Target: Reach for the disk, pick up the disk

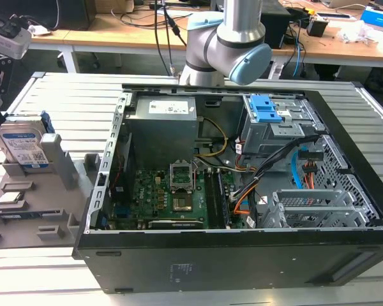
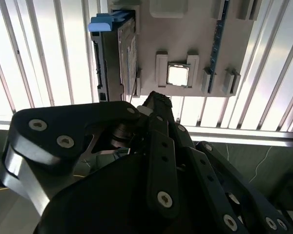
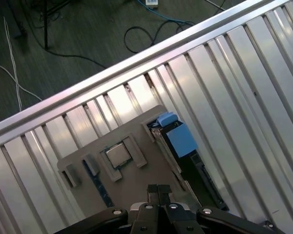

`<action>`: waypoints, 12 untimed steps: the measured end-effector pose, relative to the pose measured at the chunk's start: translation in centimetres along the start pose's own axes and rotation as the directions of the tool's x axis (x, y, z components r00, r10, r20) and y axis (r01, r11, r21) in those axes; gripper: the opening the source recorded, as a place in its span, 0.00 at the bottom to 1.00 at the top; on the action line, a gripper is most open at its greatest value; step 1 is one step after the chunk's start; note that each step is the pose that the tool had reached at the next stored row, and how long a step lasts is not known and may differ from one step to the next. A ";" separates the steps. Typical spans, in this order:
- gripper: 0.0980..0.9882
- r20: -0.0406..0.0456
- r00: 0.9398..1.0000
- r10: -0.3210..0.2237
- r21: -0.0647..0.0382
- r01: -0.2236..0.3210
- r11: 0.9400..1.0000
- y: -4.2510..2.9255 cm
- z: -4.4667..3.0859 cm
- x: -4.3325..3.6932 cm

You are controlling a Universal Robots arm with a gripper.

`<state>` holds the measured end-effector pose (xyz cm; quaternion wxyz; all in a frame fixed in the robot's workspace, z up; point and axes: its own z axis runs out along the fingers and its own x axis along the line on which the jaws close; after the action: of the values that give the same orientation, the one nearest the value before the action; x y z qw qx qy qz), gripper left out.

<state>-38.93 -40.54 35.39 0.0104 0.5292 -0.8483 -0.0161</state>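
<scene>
At the exterior view's left the silver-grey rectangular disk (image 1: 22,145), white-and-blue labelled, stands upright in a grey plastic holder (image 1: 57,213); rightward sits an open black computer case (image 1: 242,261). The black gripper (image 3: 158,191), jaws closed and empty, hangs above the holder.

The work surface is a table (image 1: 32,280) of ribbed, pale grey metal slats, and bright light glares off the slats in both wrist views. Behind it in the exterior view runs a long wooden workbench (image 1: 115,29), with black leads (image 1: 158,38) hanging in front of it and a blue box (image 1: 378,17) on it toward the exterior view's right. Past the table's edge in the first wrist view lies a dark floor (image 3: 63,44) with loose cables (image 3: 151,28) trailing across it.
</scene>
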 end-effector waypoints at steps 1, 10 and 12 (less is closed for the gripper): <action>0.01 0.000 1.000 -0.005 0.000 0.005 1.000 0.00 0.00 0.00; 0.01 -0.002 0.998 -0.062 0.000 0.062 0.998 0.00 0.00 0.00; 0.01 -0.003 0.997 -0.075 0.000 0.075 0.997 0.00 0.00 0.00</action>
<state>-38.92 -40.54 35.38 0.0109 0.5608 -0.8277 -0.0157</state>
